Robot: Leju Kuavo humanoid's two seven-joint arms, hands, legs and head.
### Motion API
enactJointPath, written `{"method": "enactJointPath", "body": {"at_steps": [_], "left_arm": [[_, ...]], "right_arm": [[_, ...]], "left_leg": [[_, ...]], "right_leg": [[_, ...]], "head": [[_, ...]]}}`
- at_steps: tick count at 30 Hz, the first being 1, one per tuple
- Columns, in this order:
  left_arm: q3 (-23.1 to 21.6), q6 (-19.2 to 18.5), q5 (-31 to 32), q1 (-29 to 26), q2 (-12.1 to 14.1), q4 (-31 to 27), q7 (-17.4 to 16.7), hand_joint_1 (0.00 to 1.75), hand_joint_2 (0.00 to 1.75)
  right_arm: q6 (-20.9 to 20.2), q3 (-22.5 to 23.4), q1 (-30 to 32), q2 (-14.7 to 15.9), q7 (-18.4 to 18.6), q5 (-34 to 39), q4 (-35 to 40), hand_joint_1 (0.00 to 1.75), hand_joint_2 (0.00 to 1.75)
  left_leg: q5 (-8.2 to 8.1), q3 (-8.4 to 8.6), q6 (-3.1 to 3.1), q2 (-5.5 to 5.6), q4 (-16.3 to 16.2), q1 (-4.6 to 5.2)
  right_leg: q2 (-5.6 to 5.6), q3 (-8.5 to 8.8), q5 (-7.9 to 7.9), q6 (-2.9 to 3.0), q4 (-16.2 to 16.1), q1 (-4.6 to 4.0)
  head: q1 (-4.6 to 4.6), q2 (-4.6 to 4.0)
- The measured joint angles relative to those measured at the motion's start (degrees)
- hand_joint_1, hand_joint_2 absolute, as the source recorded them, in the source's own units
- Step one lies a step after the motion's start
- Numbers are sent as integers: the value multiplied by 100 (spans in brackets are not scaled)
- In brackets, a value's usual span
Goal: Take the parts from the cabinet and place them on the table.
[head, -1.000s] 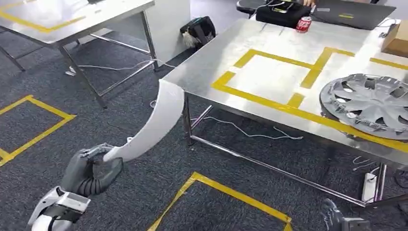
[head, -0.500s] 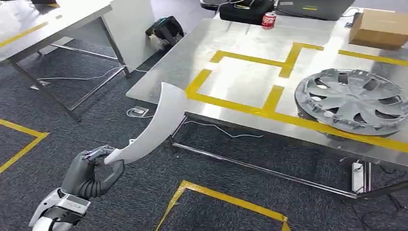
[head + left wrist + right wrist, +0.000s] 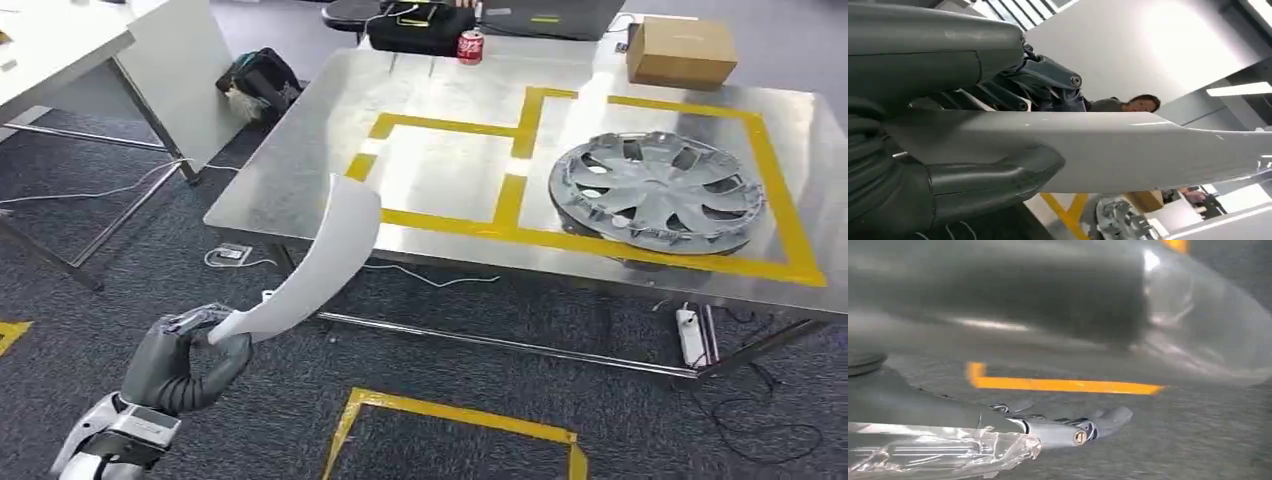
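Our left robot hand (image 3: 190,355) grips the narrow end of a long, curved white plastic panel (image 3: 315,265), thumb and dark fingers (image 3: 998,172) wrapped around it. The panel rises up and away from the hand, over the grey carpet floor (image 3: 120,250), its broad tip reaching the near left edge of the shiny steel surface (image 3: 300,170). Our right robot hand (image 3: 1068,427) hangs over the carpet with fingers stretched out and nothing in them. On the surface, inside yellow tape squares (image 3: 520,140), lies a silver spoked hubcap (image 3: 655,190). A brown cardboard box (image 3: 683,52) sits at the far edge, a red can (image 3: 470,46) beside it.
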State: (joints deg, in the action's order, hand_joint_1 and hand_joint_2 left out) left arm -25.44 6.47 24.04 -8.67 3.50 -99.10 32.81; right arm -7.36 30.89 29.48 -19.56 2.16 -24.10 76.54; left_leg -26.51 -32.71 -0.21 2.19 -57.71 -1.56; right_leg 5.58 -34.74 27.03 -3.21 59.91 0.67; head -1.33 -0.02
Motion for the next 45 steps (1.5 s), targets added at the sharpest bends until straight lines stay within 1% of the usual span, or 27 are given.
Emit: {"method": "enactJointPath", "body": {"at_steps": [1, 2, 4, 5, 7, 9, 13, 15, 17, 19, 20, 21, 24, 26, 29, 30, 32, 33, 35, 36, 37, 38, 39, 40, 41, 42, 45], "left_arm": [[2, -13, -18, 1, -7, 0, 2, 175, 175], [7, -35, -24, -4, -7, 2, 2, 175, 175], [7, -129, -66, -3, -4, 2, -7, 175, 175], [7, -166, -85, -1, -11, 2, -24, 175, 175], [7, -201, -109, 2, -15, 2, -26, 175, 175], [4, -228, -136, 28, -20, 2, -26, 175, 175], [0, -293, -142, 56, -33, 2, -44, 175, 175], [-4, -295, -144, 79, -46, -2, -63, 175, 175], [-15, -304, -160, 98, -46, -2, -68, 175, 175], [-26, -311, -160, 84, -46, -2, -81, 175, 175], [-33, -324, -160, 81, -46, -2, -85, 175, 175], [-33, -326, -162, 81, -46, -2, -85, 175, 175], [-37, -332, -177, 81, -42, -2, -94, 175, 175], [-39, -332, -184, 86, -33, 2, -101, 175, 175], [-46, -341, -179, 91, -33, 2, -103, 175, 175], [-37, -341, -184, 82, -44, -5, -113, 175, 175], [-33, -348, -184, 87, -42, -5, -120, 175, 175], [-35, -352, -184, 69, -37, -2, -120, 175, 175], [-35, -352, -184, 56, -35, -2, -120, 175, 175], [-33, -350, -184, 57, -35, -5, -122, 175, 175], [-33, -350, -184, 56, -35, -5, -125, 175, 175], [-33, -348, -184, 56, -35, -5, -127, 175, 175], [-33, -343, -184, 55, -35, -5, -125, 175, 175], [-31, -335, -188, 42, -31, 0, -118, 175, 175], [-31, -324, -201, 27, -24, 6, -103, 175, 175], [-31, -319, -203, 29, -31, 0, -98, 175, 175], [-35, -306, -199, 64, -35, -13, -81, 175, 175]], "right_arm": [[-73, -2, -3, -4, 75, -117, -26, 0, 0], [-136, -7, -20, -7, 120, -189, -61, 0, 0], [-300, -11, -33, -9, 164, -336, -120, 0, 0], [-387, -11, -29, -9, 180, -425, -151, 0, 0], [-490, -5, -26, -9, 180, -516, -194, 0, 0], [-521, 4, -19, -9, 162, -639, -205, 0, 0], [-588, 13, -25, -15, 136, -797, -240, 0, 0], [-623, 24, -9, -20, 116, -860, -247, 0, 0], [-669, 44, -24, -24, 88, -899, -256, 0, 0], [-698, 52, -43, -31, 70, -915, -258, 0, 0], [-717, 52, -37, -31, 68, -926, -262, 0, 0], [-728, 52, -30, -31, 68, -941, -262, 0, 0], [-750, 57, -17, -33, 53, -993, -262, 0, 0], [-763, 59, -31, -39, 40, -1004, -260, 0, 0], [-781, 55, -23, -42, 9, -1035, -260, 0, 0], [-772, 52, -38, -42, -2, -1035, -256, 0, 0], [-754, 50, -57, -41, -28, -1033, -247, 0, 0], [-754, 52, -45, -42, -26, -1033, -247, 0, 0], [-719, 57, 1, -42, -32, -973, -247, 0, 0], [-670, 55, 13, -42, -28, -888, -247, 0, 0], [-612, 55, 15, -42, -4, -783, -247, 0, 0], [-562, 55, 23, -42, 29, -685, -247, 0, 0], [-538, 55, 39, -42, 57, -613, -247, 0, 0], [-532, 54, 73, -42, 79, -560, -247, 0, 0], [-523, 55, 94, -44, 98, -523, -247, 0, 0], [-519, 55, 105, -44, 110, -513, -234, 0, 0], [-514, 55, 57, -46, 103, -480, -175, 0, 0]], "left_leg": [[-12, 6, 50, -57, 0, 6], [-20, 11, 60, -126, 0, 19], [-39, 13, 77, -277, -1, 40], [-56, 25, 78, -344, -1, 46], [-100, 82, 51, -420, -1, 52], [-170, 164, 1, -464, -1, 52], [-262, 274, -141, -490, 55, 64], [-312, 349, -220, -476, 7, 41], [-537, -16, -239, -347, -667, 59], [-798, -668, -257, -303, -1591, 62], [-735, -888, -250, -292, -1774, 63], [-512, -958, -235, -284, -1706, 67], [624, -655, -154, -263, -442, 88], [356, -478, -109, -243, -211, 129], [199, -399, 16, -243, -109, 121], [170, -251, 41, -237, -40, 82], [78, -34, 64, -240, 93, 78], [30, 75, 73, -241, 156, 82], [-98, 330, 87, -237, 261, 83], [-177, 486, 89, -231, 295, 83], [-272, 647, 86, -225, 321, 82], [-346, 794, 76, -225, 323, 80], [-453, 940, 61, -225, 323, 78], [-553, 949, 35, -221, 331, 90], [-671, 1057, 2, -201, 205, 117], [-769, 1042, -40, -194, 267, 138], [-706, 1112, -126, -206, 166, 110]], "right_leg": [[-296, -152, 222, -17, 304, -18], [-415, -359, 459, -31, 723, -14], [-510, -780, 809, -60, 1562, -8], [-518, -838, 785, -59, 1671, -8], [-532, -511, 388, -48, 1078, -10], [-618, 82, -11, -9, 62, -11], [-619, 172, 159, 124, -80, -72], [-563, 368, 132, 184, -176, -23], [-556, 493, 191, 230, -207, -2], [-510, 597, 299, 259, -216, -7], [-478, 671, 367, 252, -217, -10], [-442, 764, 436, 240, -218, -10], [-369, 1064, 704, 207, -246, 0], [-325, 1139, 824, 114, -292, -23], [-355, 1328, 713, -4, -395, -15], [-378, 1245, 678, -25, -247, -18], [-486, 689, 544, -2, 688, -36], [-497, 379, 690, 18, 1081, -41], [-499, -121, 1261, 2, 1428, -63], [-499, -287, 1485, -8, 1360, -63], [-500, -382, 1491, -16, 1166, -61], [-503, -426, 1278, -24, 877, -60], [-512, -455, 778, -2, 526, -58], [-554, -520, -113, 13, 172, -54], [-617, -628, -649, 61, -38, -60], [-585, -548, -592, 121, 64, -86], [-541, -449, -490, 239, 38, -57]], "head": [[-64, 0], [-73, 0], [-73, 0], [-71, 0], [-68, 0], [-73, 0], [-60, 0], [-53, 2], [-1, 0], [12, 0], [19, 0], [15, 0], [19, 0], [50, 0], [19, 0], [17, 2], [-44, 2], [-42, 2], [-49, 2], [-62, 2], [-64, 2], [-66, 2], [-75, 2], [-101, 0], [-108, -2], [-80, -4], [-86, 0]]}}
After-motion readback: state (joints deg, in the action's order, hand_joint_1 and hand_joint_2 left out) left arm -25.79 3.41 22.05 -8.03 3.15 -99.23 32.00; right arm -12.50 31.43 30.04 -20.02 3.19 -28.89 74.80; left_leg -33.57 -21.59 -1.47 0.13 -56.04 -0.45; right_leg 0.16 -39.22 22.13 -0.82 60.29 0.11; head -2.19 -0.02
